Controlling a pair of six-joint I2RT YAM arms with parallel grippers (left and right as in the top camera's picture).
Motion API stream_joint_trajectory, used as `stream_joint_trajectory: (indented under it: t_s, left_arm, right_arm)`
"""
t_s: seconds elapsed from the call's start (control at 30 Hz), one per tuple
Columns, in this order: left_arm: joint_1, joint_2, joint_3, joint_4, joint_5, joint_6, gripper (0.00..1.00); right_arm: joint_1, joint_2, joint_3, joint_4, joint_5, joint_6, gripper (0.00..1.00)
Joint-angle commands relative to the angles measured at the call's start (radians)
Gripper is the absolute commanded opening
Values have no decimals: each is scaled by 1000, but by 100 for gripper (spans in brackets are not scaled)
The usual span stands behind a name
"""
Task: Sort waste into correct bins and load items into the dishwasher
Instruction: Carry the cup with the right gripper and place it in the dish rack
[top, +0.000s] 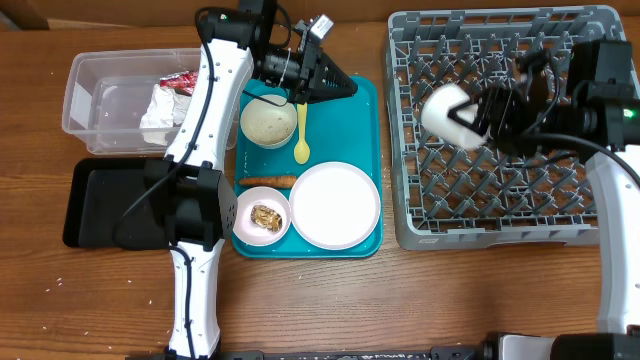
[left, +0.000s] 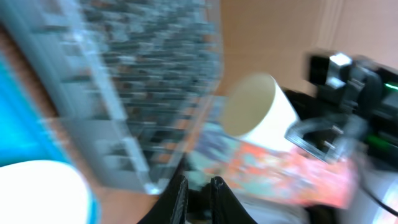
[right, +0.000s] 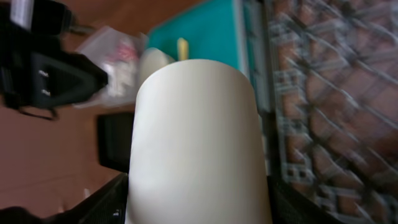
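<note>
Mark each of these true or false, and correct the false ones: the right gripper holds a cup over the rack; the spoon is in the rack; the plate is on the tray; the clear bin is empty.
1. The right gripper holds a white cup over the gray dish rack. True.
2. The yellow spoon lies in the dish rack. False: it lies on the teal tray, beside the cream-smeared bowl.
3. The white plate sits on the teal tray. True.
4. The clear bin is empty. False: crumpled wrappers lie at its right end.
</note>
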Motion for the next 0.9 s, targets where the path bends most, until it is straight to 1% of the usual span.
stream_joint_trajectory:
  t_s: [0.0,0.07,0.13,0.2,0.37,0.43,0.57,0.87]
  left_arm:
    - [-11,-30,21,-3,-309,-7,15]
    - [-11,-30,21,-3,-430,-7,15]
    - [-12,-30,21,-12,-558,-7,15]
    - [-12,-30,21,-23,-632,-7,15]
    - [-12,-30,21,-70,-840,-7,15]
    - [-12,-30,21,-84,-899,-6,15]
    - [-12,-30,21,-94,-968,-7,14]
    - [-12,-30,21,-92,-975,-6,15]
  right_arm:
    - [27,-30,31,-75,278,21,55]
    - [47,-29,30,-126,381,53,55]
    - [79,-29,30,-187,528,120,56]
    - [96,-26,30,-216,581,144,56]
    - [119,1,13,-275,612,151,56]
    - [121,19,-1,-286,611,154,56]
    - [121,68,-47,-282,610,154,56]
    - [125,130,-178,-212,569,139,56]
